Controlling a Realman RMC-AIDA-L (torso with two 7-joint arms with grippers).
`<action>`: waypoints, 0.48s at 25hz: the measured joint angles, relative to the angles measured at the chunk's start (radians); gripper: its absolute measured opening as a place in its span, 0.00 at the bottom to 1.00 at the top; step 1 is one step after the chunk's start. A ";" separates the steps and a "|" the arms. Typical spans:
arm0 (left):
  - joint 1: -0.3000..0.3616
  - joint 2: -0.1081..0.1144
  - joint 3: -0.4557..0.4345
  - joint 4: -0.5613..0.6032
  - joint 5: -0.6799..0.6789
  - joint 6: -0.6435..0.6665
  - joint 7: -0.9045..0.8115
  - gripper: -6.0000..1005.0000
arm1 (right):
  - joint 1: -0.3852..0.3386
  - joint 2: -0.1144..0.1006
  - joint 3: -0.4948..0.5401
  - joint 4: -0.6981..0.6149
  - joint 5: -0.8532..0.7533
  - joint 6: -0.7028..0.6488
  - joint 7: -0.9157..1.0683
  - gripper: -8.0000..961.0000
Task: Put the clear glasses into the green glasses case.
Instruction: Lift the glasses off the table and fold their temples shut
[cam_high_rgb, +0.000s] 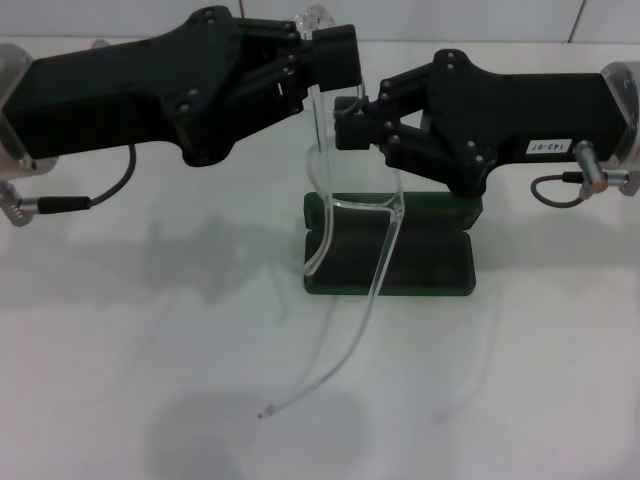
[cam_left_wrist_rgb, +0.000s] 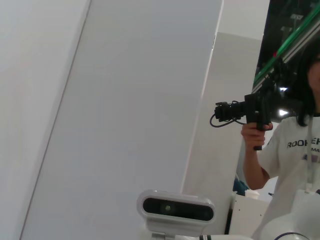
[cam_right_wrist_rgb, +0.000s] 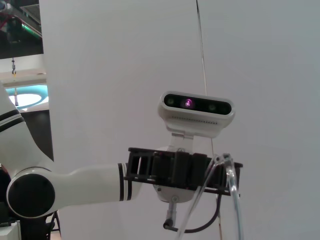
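Both my arms are raised above a white surface (cam_high_rgb: 120, 380), meeting over its far middle. My left pincer (cam_high_rgb: 335, 52) is pinching the top of the clear glasses (cam_high_rgb: 385, 215), which hang down with their long temple arms trailing toward the near edge; one tip hangs above the surface's near middle. My right pincer (cam_high_rgb: 352, 118) sits just beside the same frame, its fingers close around a clear part, though I cannot tell whether they grip it. The green glasses case (cam_high_rgb: 440, 265) lies open directly below, by the far middle. I judge the risk is in the dangling temples: if I lower the glasses unfolded, the arms may catch the case's rim, spill outside it, or push the case along.
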 joint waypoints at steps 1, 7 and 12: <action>0.001 0.000 0.000 0.000 0.000 0.000 0.004 0.06 | -0.001 0.000 0.001 0.000 0.001 0.000 -0.001 0.09; 0.013 -0.002 -0.001 0.000 -0.003 -0.019 0.028 0.06 | -0.009 0.000 -0.001 0.000 0.029 0.000 -0.012 0.09; 0.017 -0.002 -0.001 -0.016 -0.013 -0.025 0.050 0.06 | -0.010 0.000 -0.003 0.000 0.035 -0.005 -0.013 0.08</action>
